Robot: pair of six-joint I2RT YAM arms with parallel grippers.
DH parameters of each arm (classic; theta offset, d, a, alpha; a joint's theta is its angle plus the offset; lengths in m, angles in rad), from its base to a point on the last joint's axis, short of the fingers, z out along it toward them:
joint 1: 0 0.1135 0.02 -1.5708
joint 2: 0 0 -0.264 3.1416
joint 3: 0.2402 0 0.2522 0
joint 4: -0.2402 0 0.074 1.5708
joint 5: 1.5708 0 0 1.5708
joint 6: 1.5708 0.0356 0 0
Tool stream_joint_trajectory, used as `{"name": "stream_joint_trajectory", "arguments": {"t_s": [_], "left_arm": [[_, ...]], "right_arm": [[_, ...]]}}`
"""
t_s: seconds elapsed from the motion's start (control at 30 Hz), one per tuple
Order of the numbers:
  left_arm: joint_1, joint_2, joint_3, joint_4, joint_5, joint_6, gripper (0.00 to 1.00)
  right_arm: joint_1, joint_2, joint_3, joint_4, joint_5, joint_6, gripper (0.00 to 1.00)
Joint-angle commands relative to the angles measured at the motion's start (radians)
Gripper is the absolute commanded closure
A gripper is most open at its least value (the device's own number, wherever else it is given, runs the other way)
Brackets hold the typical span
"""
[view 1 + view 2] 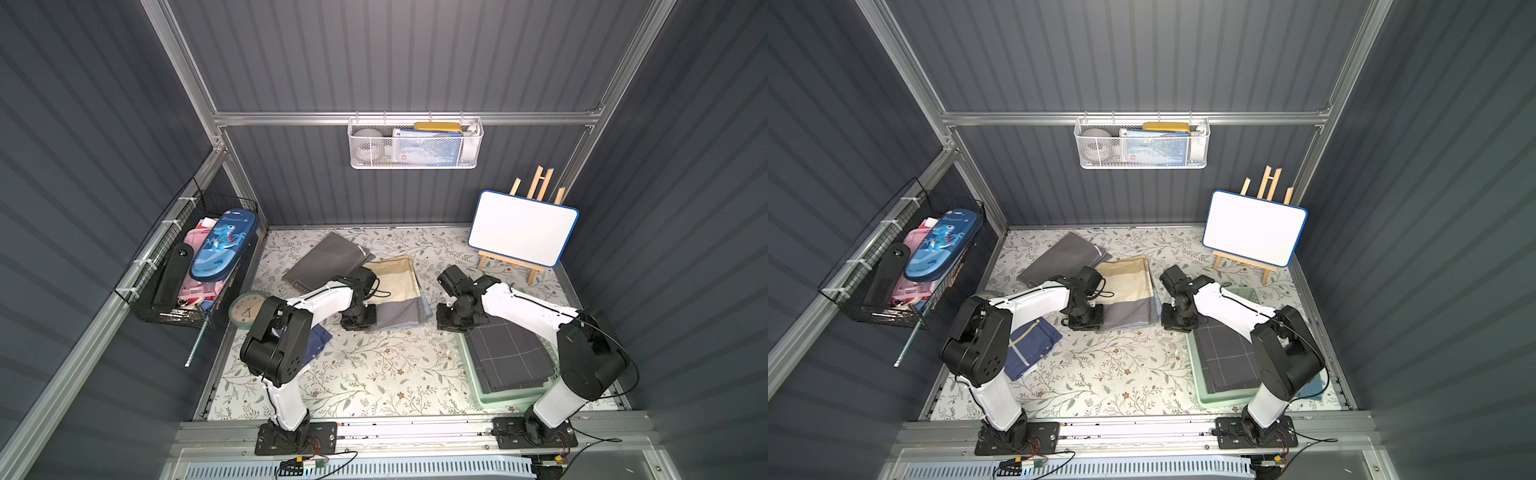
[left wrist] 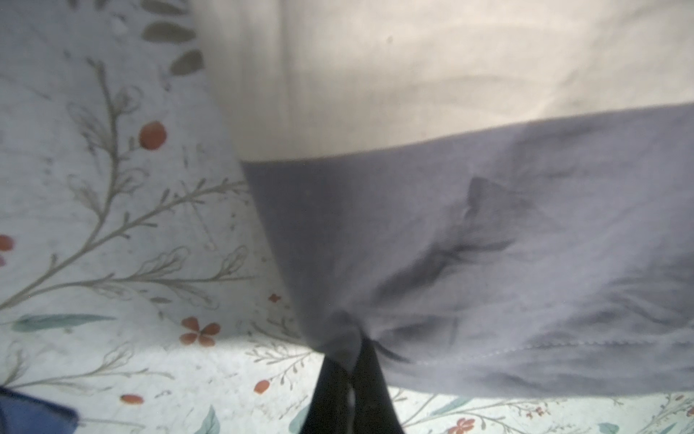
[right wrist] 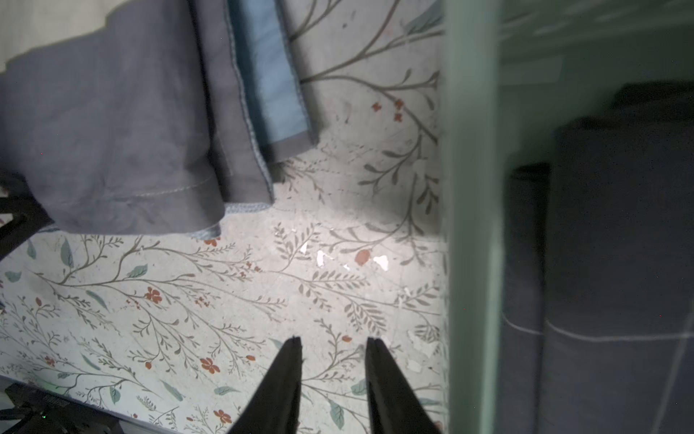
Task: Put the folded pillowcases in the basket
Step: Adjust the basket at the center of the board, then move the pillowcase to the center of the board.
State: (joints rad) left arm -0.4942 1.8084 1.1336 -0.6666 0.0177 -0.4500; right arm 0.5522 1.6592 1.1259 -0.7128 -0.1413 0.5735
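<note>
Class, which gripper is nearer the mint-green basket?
Right. The right gripper hangs open just beside the rim of the basket; the left gripper is shut on a corner of the pillowcase, farther off across that cloth.

Robot lab cell, aluminium frame (image 1: pixel 291 118), grey corrugated panels (image 1: pixel 415 62) beyond the jaws, left arm (image 1: pixel 274 345) and right arm (image 1: pixel 590 357) bolted to rail (image 1: pixel 415 430).

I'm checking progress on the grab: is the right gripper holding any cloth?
No: the right gripper hangs with jaws apart over the floral table, nothing between them.
</note>
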Motion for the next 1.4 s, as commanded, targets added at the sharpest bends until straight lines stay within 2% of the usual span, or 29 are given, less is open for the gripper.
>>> {"name": "stream_joint_trajectory", "arguments": {"t_s": [0.0,0.2,0.23,0.3,0.33,0.37,0.4,0.43,0.5,0.53,0.57,0.63,0.73,0.8,0.9,1.03,1.23,1.37], "left_arm": [[0.008,0.034,-0.026,0.024,-0.020,0.033,1.00],[0.005,-0.050,-0.103,-0.001,0.049,0.054,1.00],[0.005,-0.060,-0.106,-0.007,0.066,0.048,1.00],[0.004,-0.076,-0.097,-0.005,0.110,0.034,1.00],[0.003,-0.082,-0.090,-0.002,0.110,0.026,0.99],[0.003,-0.084,-0.086,-0.003,0.103,0.024,0.95],[0.003,-0.084,-0.082,-0.005,0.091,0.023,0.86],[0.003,-0.081,-0.081,-0.004,0.080,0.022,0.71],[0.003,-0.080,-0.082,0.007,0.069,0.019,0.52],[0.004,-0.082,-0.084,0.014,0.067,0.014,0.37],[0.003,-0.082,-0.083,0.020,0.065,0.008,0.31],[0.004,-0.090,-0.077,0.030,0.062,-0.002,0.27],[0.004,-0.110,-0.053,0.008,0.056,-0.026,0.23],[0.005,-0.126,-0.032,0.003,0.045,-0.031,0.22],[0.005,-0.139,0.004,-0.013,0.032,-0.040,0.22],[0.005,-0.143,0.052,-0.026,0.011,-0.030,0.21],[0.025,-0.099,0.179,-0.016,-0.055,-0.011,0.13],[0.082,-0.025,0.258,0.033,-0.060,0.019,0.12]], "right_arm": [[-0.026,0.036,0.020,-0.010,-0.014,-0.049,0.65],[0.004,0.078,0.119,0.033,-0.043,-0.062,0.62],[0.014,0.097,0.155,0.025,-0.039,-0.071,0.59],[0.024,0.150,0.238,-0.010,-0.031,-0.090,0.45],[0.026,0.186,0.274,-0.022,-0.026,-0.099,0.41],[0.027,0.214,0.299,-0.031,-0.032,-0.107,0.39],[0.029,0.241,0.327,-0.038,-0.042,-0.113,0.37],[0.029,0.265,0.346,-0.033,-0.049,-0.111,0.35],[0.029,0.309,0.374,-0.031,-0.048,-0.108,0.34],[0.028,0.332,0.391,-0.042,-0.032,-0.104,0.33],[0.027,0.354,0.407,-0.059,-0.018,-0.103,0.33],[0.027,0.387,0.431,-0.082,0.029,-0.096,0.33],[0.027,0.411,0.434,-0.086,0.047,-0.085,0.33],[0.026,0.422,0.435,-0.093,0.053,-0.086,0.33],[0.037,0.409,0.432,-0.118,0.133,-0.086,0.32],[0.036,0.409,0.419,-0.097,0.148,-0.093,0.32],[0.035,0.477,0.445,-0.124,0.062,-0.091,0.33],[0.041,0.482,0.420,-0.101,-0.020,-0.084,0.38]]}}
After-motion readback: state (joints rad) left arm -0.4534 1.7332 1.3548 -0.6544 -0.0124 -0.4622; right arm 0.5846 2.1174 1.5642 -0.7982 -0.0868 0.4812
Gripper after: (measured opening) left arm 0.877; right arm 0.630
